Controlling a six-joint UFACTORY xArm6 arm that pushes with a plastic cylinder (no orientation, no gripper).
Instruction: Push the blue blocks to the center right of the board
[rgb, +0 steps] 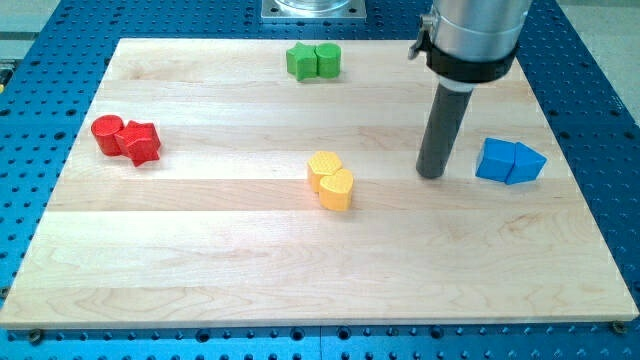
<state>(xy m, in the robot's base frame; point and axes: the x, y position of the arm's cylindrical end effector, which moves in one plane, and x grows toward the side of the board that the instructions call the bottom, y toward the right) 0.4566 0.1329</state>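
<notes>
Two blue blocks touch each other at the view's right side of the wooden board: a blue cube (495, 159) on the left and a blue triangular block (526, 164) on the right. My tip (432, 174) stands on the board a short way to the left of the blue cube, with a small gap between them. The rod rises up to the arm's grey end at the view's top right.
Two green blocks (313, 61) sit together at the top centre. Two yellow blocks (331, 180) lie near the middle, left of my tip. A red cylinder (107, 131) and a red star-shaped block (141, 143) sit at the left. The board's right edge (578, 180) lies beyond the blue blocks.
</notes>
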